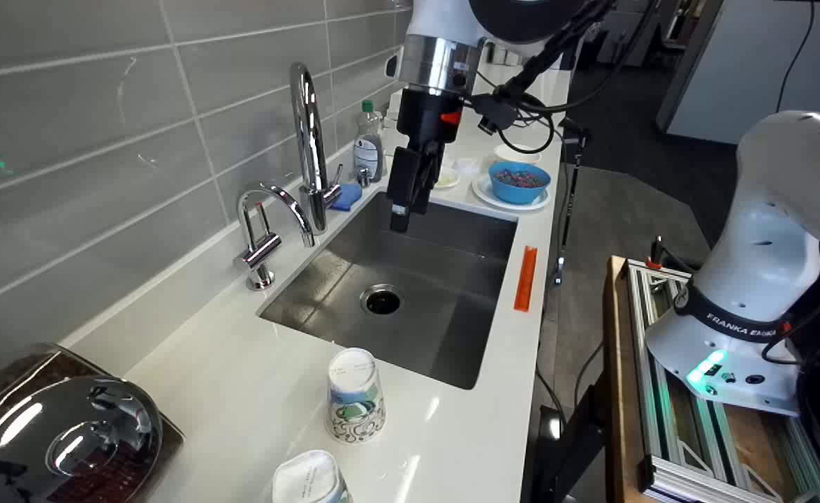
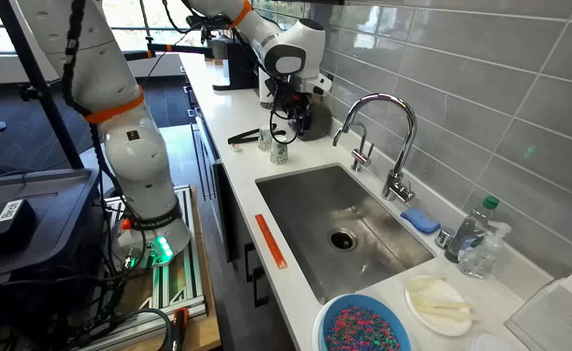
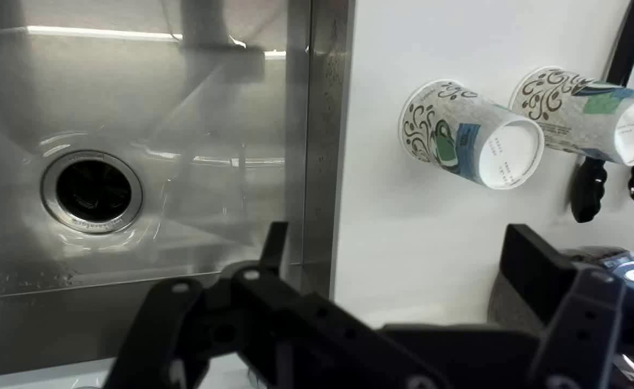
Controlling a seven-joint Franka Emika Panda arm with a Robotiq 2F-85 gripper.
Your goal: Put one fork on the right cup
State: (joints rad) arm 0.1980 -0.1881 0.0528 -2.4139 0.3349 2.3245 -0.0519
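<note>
White countertop [image 2: 232,114] around a steel sink [image 2: 305,209], in an exterior view.
Near, at the sink's four o'clock, slim pale-cream forks [image 2: 442,304], tines too blurred to see, lie on a white plate [image 2: 444,328]; overhead, the black two-fingered gripper [image 3: 398,237] hangs, fingers [image 3: 535,270] well apart; farther, at eleven o'clock, the green-patterned white paper cup [image 2: 279,155] stands upside down, its lookalike [image 2: 264,142] just behind.
</note>
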